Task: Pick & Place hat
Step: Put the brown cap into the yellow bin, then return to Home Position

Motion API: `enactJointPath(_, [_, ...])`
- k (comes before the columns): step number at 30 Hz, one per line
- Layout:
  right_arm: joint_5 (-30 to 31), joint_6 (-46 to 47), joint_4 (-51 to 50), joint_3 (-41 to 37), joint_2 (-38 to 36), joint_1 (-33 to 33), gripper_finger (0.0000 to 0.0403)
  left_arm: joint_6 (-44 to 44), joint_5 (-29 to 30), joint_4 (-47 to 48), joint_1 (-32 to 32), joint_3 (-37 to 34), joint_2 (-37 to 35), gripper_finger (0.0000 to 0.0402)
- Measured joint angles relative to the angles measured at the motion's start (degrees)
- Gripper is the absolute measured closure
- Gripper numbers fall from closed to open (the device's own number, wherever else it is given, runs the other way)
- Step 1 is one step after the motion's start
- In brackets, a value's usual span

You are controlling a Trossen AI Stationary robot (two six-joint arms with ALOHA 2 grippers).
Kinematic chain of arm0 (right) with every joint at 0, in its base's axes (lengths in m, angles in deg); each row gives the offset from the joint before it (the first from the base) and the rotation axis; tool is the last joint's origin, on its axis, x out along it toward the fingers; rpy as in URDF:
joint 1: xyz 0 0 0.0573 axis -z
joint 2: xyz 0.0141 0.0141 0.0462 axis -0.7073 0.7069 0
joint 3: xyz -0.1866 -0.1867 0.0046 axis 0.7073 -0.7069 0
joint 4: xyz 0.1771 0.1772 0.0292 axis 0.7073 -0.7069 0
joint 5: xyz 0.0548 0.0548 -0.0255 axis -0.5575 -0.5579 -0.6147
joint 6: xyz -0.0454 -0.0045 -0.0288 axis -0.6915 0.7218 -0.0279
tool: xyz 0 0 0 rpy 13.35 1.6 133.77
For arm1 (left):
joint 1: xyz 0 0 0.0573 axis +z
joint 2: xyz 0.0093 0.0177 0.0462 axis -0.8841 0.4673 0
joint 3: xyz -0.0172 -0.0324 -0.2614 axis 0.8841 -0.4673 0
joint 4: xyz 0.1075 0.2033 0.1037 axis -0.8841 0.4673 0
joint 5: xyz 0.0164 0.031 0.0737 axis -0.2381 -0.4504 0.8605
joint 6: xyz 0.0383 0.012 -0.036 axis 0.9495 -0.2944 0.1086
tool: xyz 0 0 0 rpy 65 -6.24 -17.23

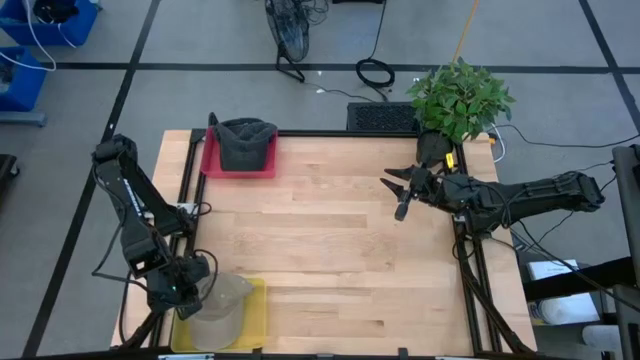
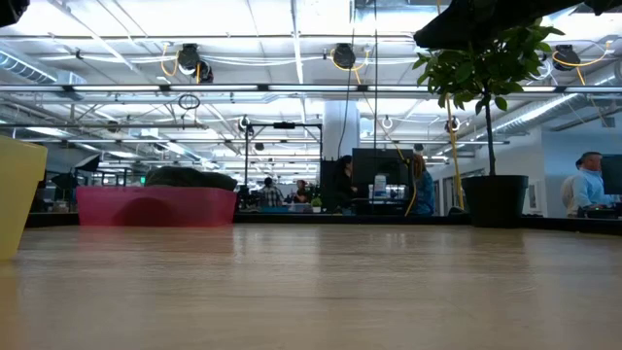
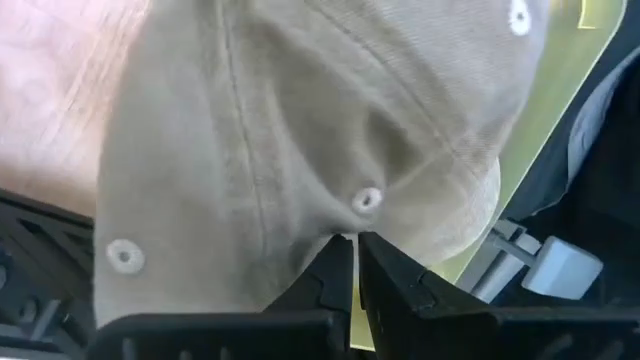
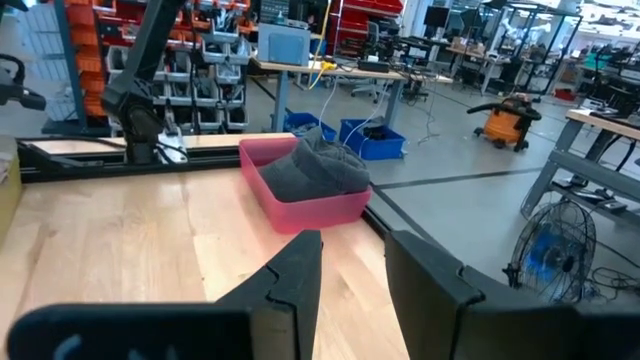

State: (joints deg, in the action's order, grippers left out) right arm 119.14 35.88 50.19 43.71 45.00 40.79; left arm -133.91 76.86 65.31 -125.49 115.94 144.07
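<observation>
khaki cloth fills the left wrist view: a tan cap [image 3: 300, 130] lies crown-up right in front of the left gripper [image 3: 354, 262], whose two dark fingers are pressed together with a fold of the cap's fabric pinched at their tips, just under one of the stitched eyelets. from overhead the same cap [image 1: 222, 300] sits over a yellow tray [image 1: 255, 310] at the near left corner of the wooden table [image 1: 330, 260], and the left gripper [image 1: 190, 283] is down at the cap's edge, its arm reaching in from the table's left side. a second hat, a dark grey one [image 1: 245, 143], rests in a pink bin [image 1: 212, 160] at the far left edge of the table; at table height that bin [image 2: 155, 206] shows with the dark hat [image 2: 190, 177] mounded above its rim. the right gripper [image 1: 399, 187] hangs above the far right part of the table, well apart from both hats, its fingers [image 4: 290, 275] standing apart with nothing between them, pointed across toward the pink bin. a potted plant [image 1: 458, 100] stands at the far right corner, just behind the right arm. people are in the room beyond the table.
</observation>
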Motion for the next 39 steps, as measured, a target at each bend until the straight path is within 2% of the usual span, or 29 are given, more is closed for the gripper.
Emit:
enactJointPath(6, [0.01,0.23,-0.21,0.0,0.0,0.0,0.0303,1.75,-2.08,-0.77,0.86,0.0,-1.1,0.0376])
enactJointPath(13, [0.01,0.67,-0.38,0.0,0.0,0.0,0.0303,3.8,0.72,-0.77,0.7,0.02,-5.64,0.0376])
enactJointPath(16, [0.01,0.67,-0.37,0.0,0.13,0.0,0.0303,6.35,4.73,-0.93,0.7,0.02,-7.85,0.0376])
enactJointPath(19, [0.01,0.67,-0.4,0.0,0.68,0.0,0.0303,11.3,11.66,-0.93,0.7,0.02,-10.03,0.0376])
enactJointPath(22, [0.01,0.67,-0.38,0.0,1.35,0.0,0.0303,18.94,22.78,-1.64,1.43,0.02,-11.83,0.0376])
enactJointPath(26, [0.01,0.67,0.27,-0.02,1.92,0.0,0.0303,34.68,40.52,-7.68,4.0,0.04,-12.23,0.0376])
enactJointPath(28, [0.03,0.67,0.52,-0.02,1.92,0.0,0.0303,44.06,43.5,-11.51,7.22,0.04,-11.98,0.0376])
enactJointPath(30, [0.03,0.67,0.54,-0.02,1.92,0.0,0.0303,52.35,42.0,-15.25,11.97,0.04,-11.37,0.0376])
enactJointPath(32, [0.03,0.67,0.54,-0.02,1.92,0.0,0.0303,58.77,37.8,-18.89,17.24,0.04,-10.24,0.0376])
enactJointPath(39, [0.02,0.4,0.51,-0.02,1.92,0.0,0.0303,77.58,16.72,-32.69,33.2,0.07,-2.16,0.0376])
